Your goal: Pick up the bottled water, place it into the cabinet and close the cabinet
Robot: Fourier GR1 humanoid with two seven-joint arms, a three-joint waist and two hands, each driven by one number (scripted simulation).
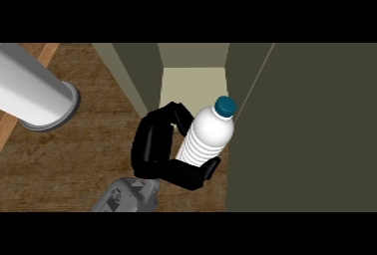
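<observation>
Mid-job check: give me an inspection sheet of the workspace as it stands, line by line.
Surface: brown wood-grain counter.
Job's things: bottle, white with a teal cap, held tilted in front of the cabinet opening; the open cabinet door fills the view's right side; bottle not yet inside.
Clutter: a white cylinder with a grey rim at upper left.
Hands: one hand curled round the bottle; from this view I cannot tell whether it is left or right. A grey forearm enters at the bottom; its hand is the one round the bottle.
Cables: nothing seen.
Surroundings: pale cabinet interior, a lighter wood strip at the far left edge.
</observation>
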